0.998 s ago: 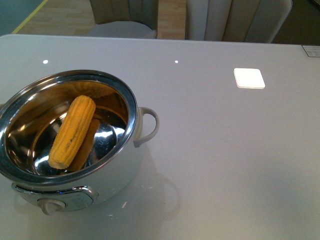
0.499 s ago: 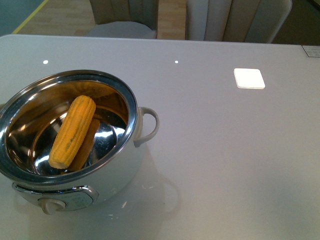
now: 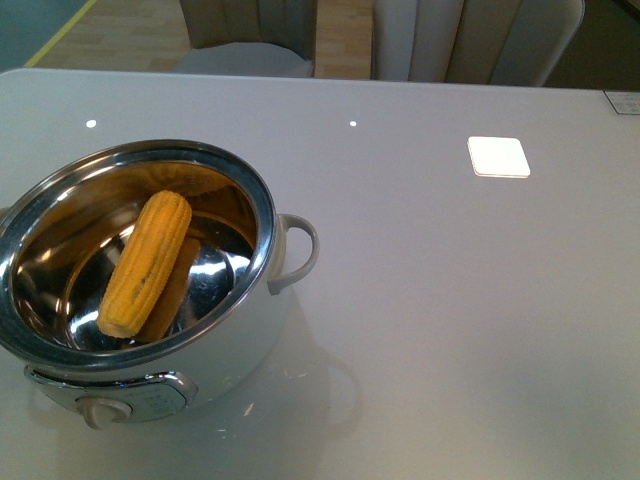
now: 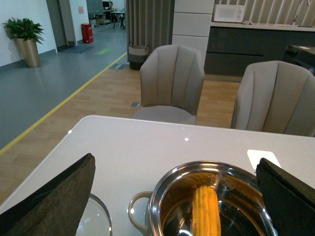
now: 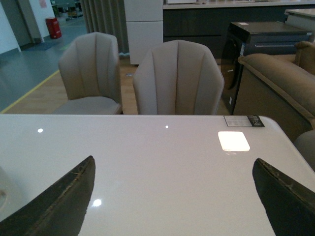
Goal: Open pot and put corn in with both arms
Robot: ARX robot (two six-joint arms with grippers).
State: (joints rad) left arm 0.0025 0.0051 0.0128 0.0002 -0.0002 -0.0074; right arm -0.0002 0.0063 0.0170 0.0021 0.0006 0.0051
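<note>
Corn [image 3: 146, 263] lies inside my open pot [image 3: 262, 215], lower left of the front frame. Left gripper [image 4: 177, 196] and right gripper [image 5: 172, 196] both gape wide, holding nothing.

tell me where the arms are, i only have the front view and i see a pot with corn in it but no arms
Observer: The left gripper hangs above the pot, fingers spread wide and holding nothing.
Operator: and the right one
Observer: The right gripper is open too, over bare table with nothing between its fingers.
Operator: where did the lid go
Observer: In the left wrist view a round glass lid lies on the table beside the pot's handle, on the side away from the white square. Only its edge shows.
Operator: corn fully inside?
Observer: Yes, the corn lies below the rim in that view too.
</note>
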